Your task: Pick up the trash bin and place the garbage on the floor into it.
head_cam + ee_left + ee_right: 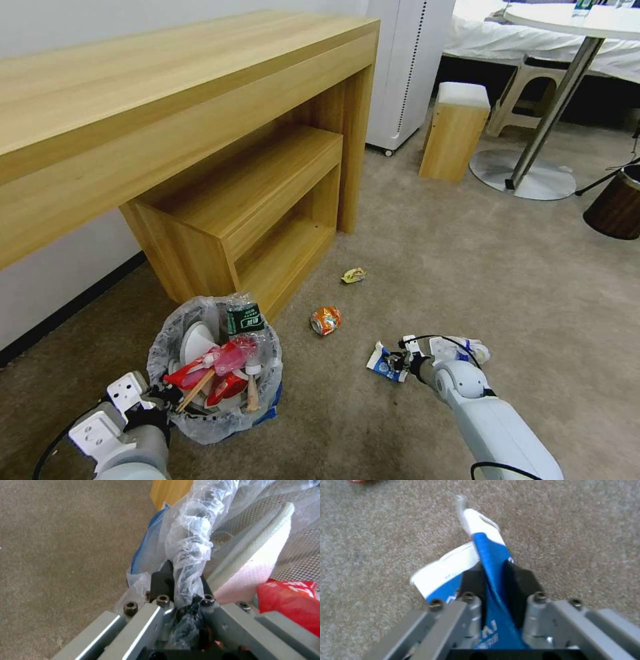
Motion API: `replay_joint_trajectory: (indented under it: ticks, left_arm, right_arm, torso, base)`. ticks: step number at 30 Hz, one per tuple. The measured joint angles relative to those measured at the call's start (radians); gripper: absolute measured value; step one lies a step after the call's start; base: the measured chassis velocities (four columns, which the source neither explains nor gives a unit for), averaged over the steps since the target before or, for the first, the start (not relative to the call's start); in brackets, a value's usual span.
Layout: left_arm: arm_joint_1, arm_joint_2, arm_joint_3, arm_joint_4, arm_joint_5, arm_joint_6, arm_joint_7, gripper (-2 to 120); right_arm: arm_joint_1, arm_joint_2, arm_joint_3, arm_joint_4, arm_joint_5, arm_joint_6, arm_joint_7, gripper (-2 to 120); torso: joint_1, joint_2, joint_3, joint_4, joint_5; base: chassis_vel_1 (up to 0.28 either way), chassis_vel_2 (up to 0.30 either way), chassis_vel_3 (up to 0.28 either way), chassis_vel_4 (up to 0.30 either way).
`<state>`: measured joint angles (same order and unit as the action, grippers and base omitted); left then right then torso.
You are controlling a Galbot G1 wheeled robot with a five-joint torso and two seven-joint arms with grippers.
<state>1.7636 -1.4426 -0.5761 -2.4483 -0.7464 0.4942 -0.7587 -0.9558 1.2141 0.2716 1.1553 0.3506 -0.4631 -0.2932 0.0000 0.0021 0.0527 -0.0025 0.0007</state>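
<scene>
Left pincer (181, 580) clamped the small round blue, bag-lined trash bin (215, 373)'s rim; right pincer (495, 580) pinched the white-blue wrapper (476, 562) on the beige carpet floor (467, 267). Pickup step, I judged. Next: carry it toward nine o'clock, over the bin.

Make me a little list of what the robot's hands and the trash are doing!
left gripper: shut on the trash bin rim, through its plastic bag
right gripper: shut on the white-blue wrapper, low over the floor
in the bin: bottle, red packets, wooden stick
on the floor: orange can, yellow wrapper
</scene>
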Motion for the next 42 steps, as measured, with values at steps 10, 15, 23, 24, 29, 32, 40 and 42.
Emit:
replay_joint_trajectory:
  ticks: [10, 15, 23, 24, 29, 32, 40, 42]
  left_arm:
    - [-0.001, -0.001, 0.01, 0.008, 0.008, 0.0, 0.001, 1]
    - [0.005, -0.009, 0.035, 0.018, 0.019, -0.002, 0.004, 1]
    - [0.015, -0.04, 0.098, 0.036, 0.052, -0.01, 0.012, 1]
    - [0.015, -0.044, 0.109, 0.037, 0.056, -0.012, 0.012, 1]
    - [0.014, -0.051, 0.129, 0.04, 0.07, -0.013, 0.014, 1]
    - [0.014, -0.054, 0.138, 0.04, 0.072, -0.014, 0.015, 1]
    - [0.009, -0.055, 0.144, 0.045, 0.072, -0.017, 0.018, 1]
    - [0.01, -0.055, 0.144, 0.045, 0.072, -0.017, 0.018, 1]
  right_arm:
    - [-0.052, -0.036, -0.001, 0.128, 0.079, 0.042, 0.033, 0]
    - [-0.102, -0.086, 0.014, 0.271, 0.176, 0.394, -0.29, 0]
    - [-0.087, -0.105, -0.01, 0.422, 0.4, 0.632, -0.828, 0]
    - [-0.08, -0.098, -0.032, 0.438, 0.441, 0.631, -0.869, 0]
    - [-0.052, -0.066, -0.102, 0.438, 0.485, 0.632, -0.919, 0]
    - [-0.026, -0.032, -0.162, 0.413, 0.487, 0.639, -0.905, 0]
    - [0.04, 0.063, -0.264, 0.339, 0.42, 0.639, -0.819, 0]
    - [0.042, 0.063, -0.27, 0.335, 0.41, 0.638, -0.814, 0]
  torso:
    - [0.0, 0.0, 0.0, 0.0, 0.0003]
    - [0.0, 0.0, 0.0, -0.0003, 0.0]
    - [0.0, 0.0, 0.0, 0.0, -0.0001]
    - [0.0, 0.0, 0.0, 0.0, 0.0]
    - [0.0, 0.0, 0.0, 0.0, 0.0]
    - [0.0, 0.0, 0.0, 0.0, -0.0001]
    - [0.0, 0.0, 0.0, 0.0002, -0.0002]
    - [0.0, 0.0, 0.0, 0.0002, 0.0]
  base:
    - [0.0, 0.0, 0.0, 0.0]
    - [0.0, 0.0, 0.0, 0.0]
    - [0.0, 0.0, 0.0, 0.0]
    - [0.0, 0.0, 0.0, 0.0]
    - [0.0, 0.0, 0.0, 0.0]
    - [0.0, 0.0, 0.0, 0.0]
    - [0.0, 0.0, 0.0, 0.0]
    - [0.0, 0.0, 0.0, 0.0]
